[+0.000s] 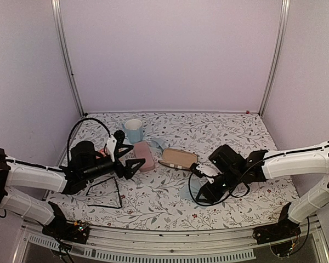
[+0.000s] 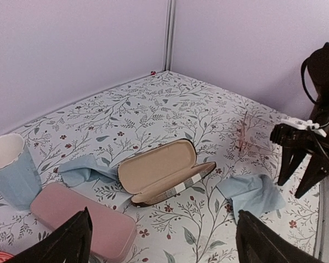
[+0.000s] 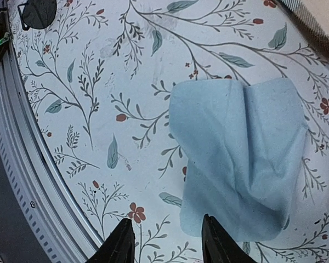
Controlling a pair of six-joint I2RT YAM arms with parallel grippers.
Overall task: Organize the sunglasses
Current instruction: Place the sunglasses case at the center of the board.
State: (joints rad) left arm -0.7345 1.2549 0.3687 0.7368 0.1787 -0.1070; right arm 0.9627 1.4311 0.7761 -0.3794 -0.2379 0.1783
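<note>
Right hand [image 3: 165, 220] over blue cloth [image 3: 241, 159], seemingly close beside front rail [image 3: 38, 181].

I'm looking at the floral-print table [image 2: 153, 104]. There's a pale blue paper cup [image 2: 11, 170], with a closed pink oblong case [image 2: 82, 222] just beside it. An open brown case with tan lining [image 2: 162, 170] lies between a crumpled blue cloth [image 2: 82, 169] and a second blue cloth [image 3: 247, 159].

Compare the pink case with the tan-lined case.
The pink case is shut; the tan-lined case lies open, lid tipped back. The pink case is plain pink outside; the tan-lined case shows a dark striped edge. Both are oblong and lie on the floral cloth.
</note>
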